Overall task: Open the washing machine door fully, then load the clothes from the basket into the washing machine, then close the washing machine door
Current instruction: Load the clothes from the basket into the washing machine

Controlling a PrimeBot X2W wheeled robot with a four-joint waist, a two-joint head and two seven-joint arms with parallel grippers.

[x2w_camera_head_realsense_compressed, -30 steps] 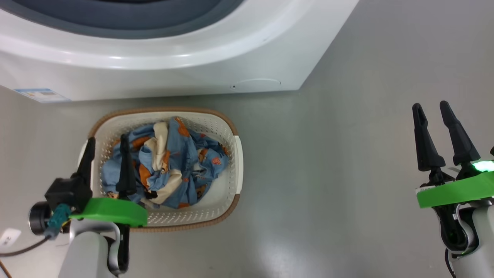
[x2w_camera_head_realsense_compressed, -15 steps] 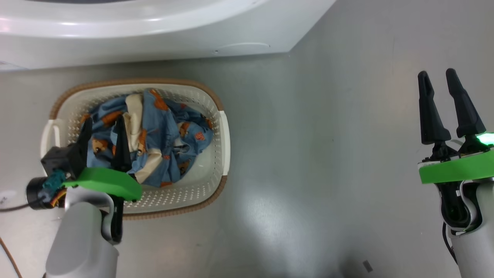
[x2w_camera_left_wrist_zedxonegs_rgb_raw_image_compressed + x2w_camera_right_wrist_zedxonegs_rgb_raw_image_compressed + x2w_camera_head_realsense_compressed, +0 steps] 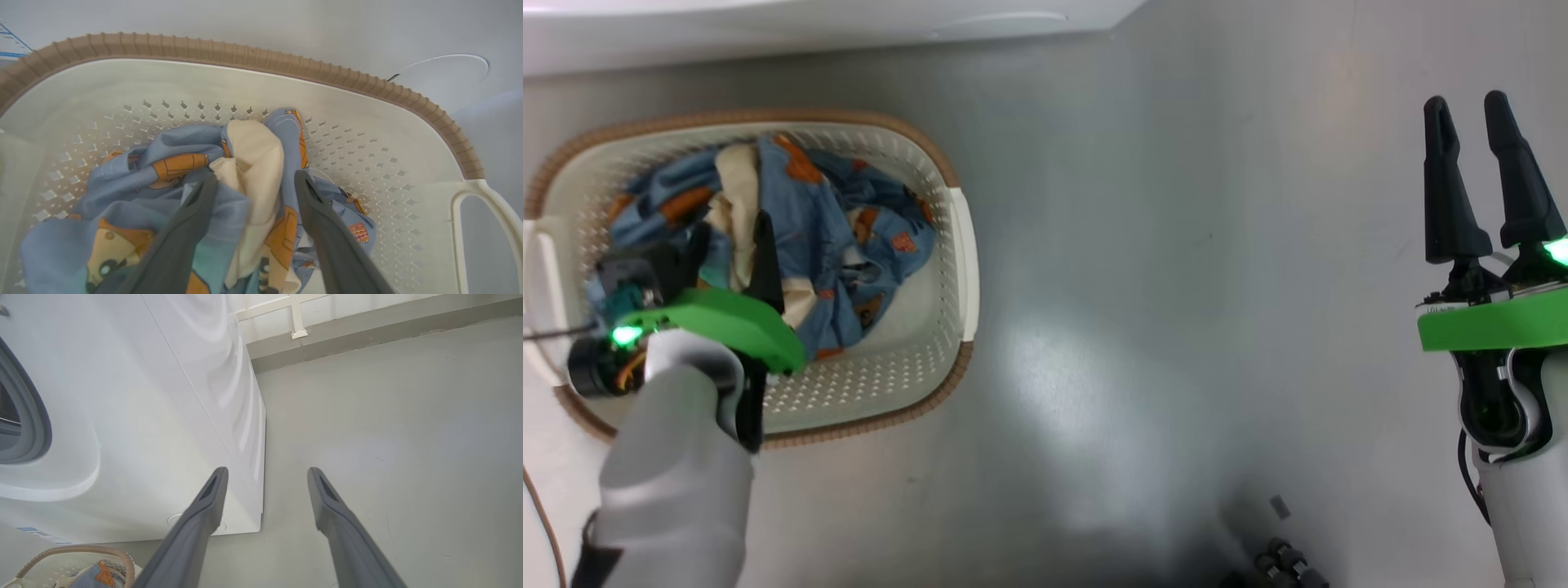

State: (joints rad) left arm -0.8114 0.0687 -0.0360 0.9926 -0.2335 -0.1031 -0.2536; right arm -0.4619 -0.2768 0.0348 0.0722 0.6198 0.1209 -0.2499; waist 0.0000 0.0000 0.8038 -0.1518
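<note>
The left gripper (image 3: 253, 179) has dipped down into the basket (image 3: 286, 61), its jaws wide on both sides of the clothes (image 3: 163, 163) lying there (nothing held yet). Next comes the pinch. The right gripper (image 3: 1467, 102) waits wide open over the floor (image 3: 1135, 286).

A: Any readable text?
B: None. The label sticker (image 3: 10, 43) on the washing machine (image 3: 286, 24) sits up and left, well beyond the left tool (image 3: 254, 176). Only a blue-lined corner is in frame, print illegible.
A: Right wrist view?
B: A label sticker (image 3: 41, 535) low on the machine front, far down-left of the right tool (image 3: 266, 471). Too small and blurred to read.
A: Fabric?
B: The clothes (image 3: 122, 196) under the left tool carry orange cartoon prints. There's a striped orange patch (image 3: 358, 232) beside one finger, no legible letters.
</note>
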